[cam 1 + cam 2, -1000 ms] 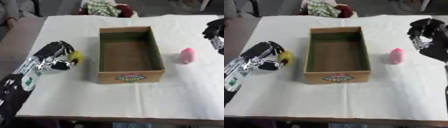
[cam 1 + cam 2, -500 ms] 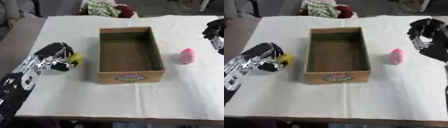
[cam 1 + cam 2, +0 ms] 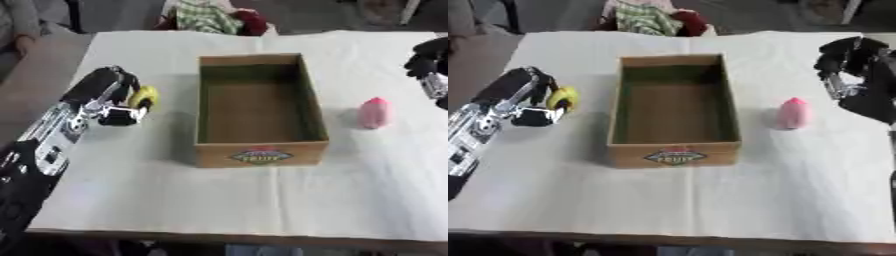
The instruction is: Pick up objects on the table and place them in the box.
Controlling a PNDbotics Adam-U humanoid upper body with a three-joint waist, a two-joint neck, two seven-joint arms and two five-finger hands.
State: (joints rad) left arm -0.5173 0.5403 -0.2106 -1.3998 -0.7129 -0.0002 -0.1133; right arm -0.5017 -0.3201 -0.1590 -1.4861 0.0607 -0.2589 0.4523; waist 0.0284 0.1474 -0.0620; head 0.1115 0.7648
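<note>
An open cardboard box (image 3: 260, 150) stands in the middle of the white-clothed table (image 3: 219, 200), with nothing inside. To its left my left hand (image 3: 112, 102) is curled round a yellow object (image 3: 145, 96), which peeks out on the hand's right side. A pink object (image 3: 792, 113) sits on the cloth to the right of the box. My right hand (image 3: 846, 62) hovers at the right edge, beyond the pink object, fingers curled and holding nothing.
A bundle of checked cloth and something red (image 3: 210, 16) lies at the table's far edge. A person's sleeve (image 3: 17, 22) shows at the upper left corner.
My left hand with the yellow object has risen a little. The right hand and pink object have stayed put.
</note>
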